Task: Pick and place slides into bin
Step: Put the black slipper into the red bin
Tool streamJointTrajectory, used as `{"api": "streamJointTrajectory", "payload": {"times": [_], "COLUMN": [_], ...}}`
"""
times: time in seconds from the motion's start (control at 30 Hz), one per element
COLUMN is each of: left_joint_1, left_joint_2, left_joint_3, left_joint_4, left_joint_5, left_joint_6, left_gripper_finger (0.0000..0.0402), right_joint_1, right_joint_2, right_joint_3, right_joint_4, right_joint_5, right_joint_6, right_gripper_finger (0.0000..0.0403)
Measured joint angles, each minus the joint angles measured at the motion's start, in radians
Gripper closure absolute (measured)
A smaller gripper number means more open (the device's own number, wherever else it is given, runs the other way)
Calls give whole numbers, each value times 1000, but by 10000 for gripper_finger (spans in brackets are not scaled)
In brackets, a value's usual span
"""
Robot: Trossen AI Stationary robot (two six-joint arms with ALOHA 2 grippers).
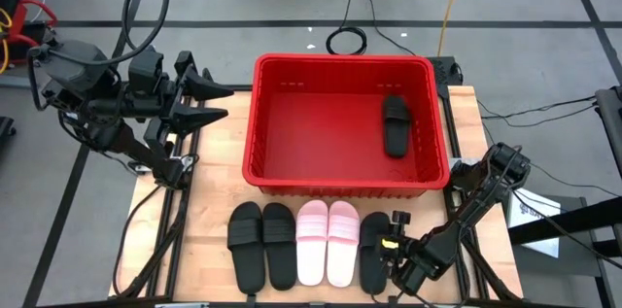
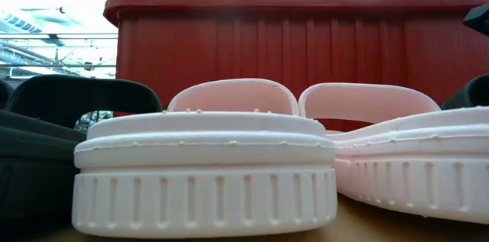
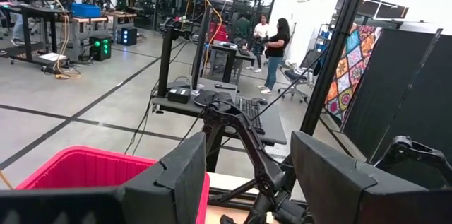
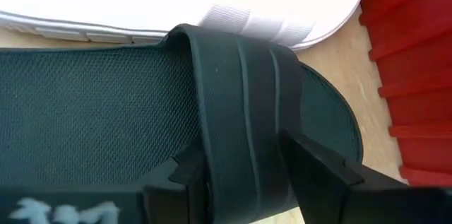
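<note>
Red bin (image 1: 345, 184): seen in the middle of the high view; one black slide (image 1: 394, 124) is kept inside, at its right.
Row of slides: two black (image 1: 261, 243), two pink (image 1: 327, 240), one more black (image 1: 373, 250), lined up below the bin.
Right gripper (image 1: 394, 248): lower right; its fingers (image 4: 187, 174) are part open, astride that last black slide's strap.
Left gripper (image 1: 199, 99): upper left, held part open, with nothing in it.

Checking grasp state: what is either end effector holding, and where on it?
Right end effector straddles the strap of the black slide beside the pink pair; a closed hold cannot be told. Left end effector is open, empty.
</note>
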Motion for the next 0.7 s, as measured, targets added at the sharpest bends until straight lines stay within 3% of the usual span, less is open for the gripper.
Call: {"api": "streamJointTrajectory", "payload": {"times": [0.17,0.37,0.7], "left_joint_1": [0,0,0], "left_joint_2": [0,0,0], "left_joint_3": [0,0,0], "left_joint_4": [0,-1,-2], "left_joint_5": [0,0,0], "left_joint_6": [5,18,36], "left_gripper_finger": [197,197,197], "right_joint_1": [-5,-5,-12], "right_joint_2": [0,1,-25], "right_joint_3": [-2,-2,-3], "right_joint_4": [7,51,77], "right_joint_5": [-1,-27,-59], "right_joint_6": [3,31,110], "right_gripper_finger": [286,386,397]}}
